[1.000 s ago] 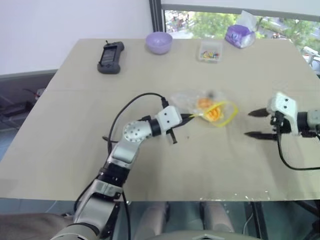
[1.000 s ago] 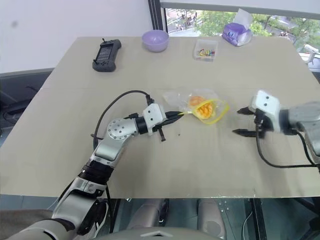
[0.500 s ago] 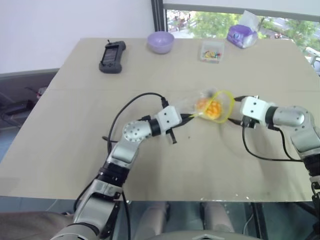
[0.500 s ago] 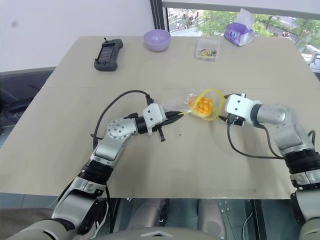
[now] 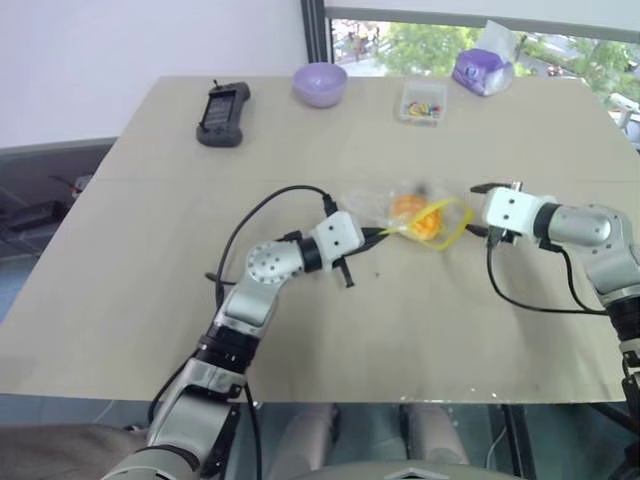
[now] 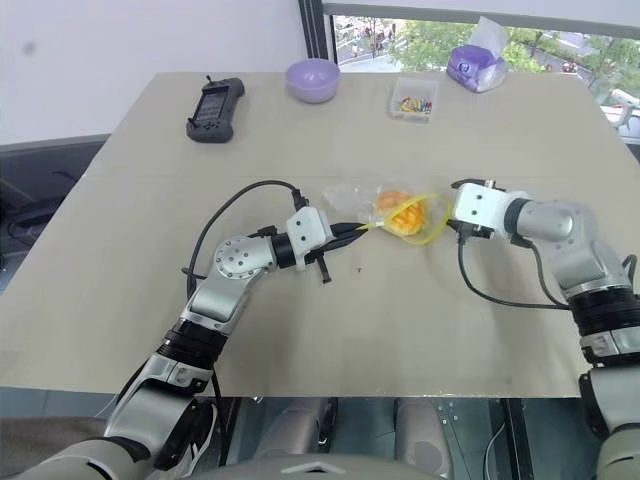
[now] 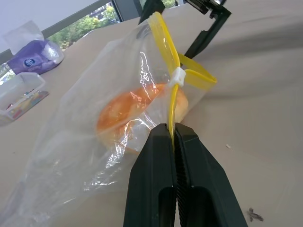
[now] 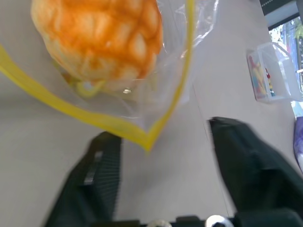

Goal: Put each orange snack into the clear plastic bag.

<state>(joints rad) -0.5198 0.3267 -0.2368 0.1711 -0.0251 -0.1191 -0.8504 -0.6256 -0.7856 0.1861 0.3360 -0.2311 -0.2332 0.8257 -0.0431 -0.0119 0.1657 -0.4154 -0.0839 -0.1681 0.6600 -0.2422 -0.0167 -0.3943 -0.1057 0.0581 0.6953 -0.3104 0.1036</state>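
Note:
The clear plastic bag (image 5: 400,207) lies at mid-table with its yellow seal strip (image 8: 142,136) looped open toward the right. An orange snack (image 8: 97,35) with a criss-cross top sits inside the bag (image 7: 71,156), also seen as an orange snack (image 7: 132,106) through the film. My left gripper (image 7: 173,130) is shut on the seal strip at the bag's left end (image 5: 378,234). My right gripper (image 5: 474,210) is at the bag's right end, open, with the strip's corner between its spread fingers (image 8: 102,175) and touching neither.
Along the table's far edge stand a black handheld controller (image 5: 222,112), a lilac bowl (image 5: 320,84), a small clear box of colourful bits (image 5: 421,102) and a purple-and-white packet (image 5: 482,70). A black cable (image 5: 250,225) arcs over my left forearm.
My right gripper swung in leftward from the table's right side to the bag's mouth and narrowed its fingers. The bag's yellow loop rose half a second ago and has sagged again. Left gripper unmoved.

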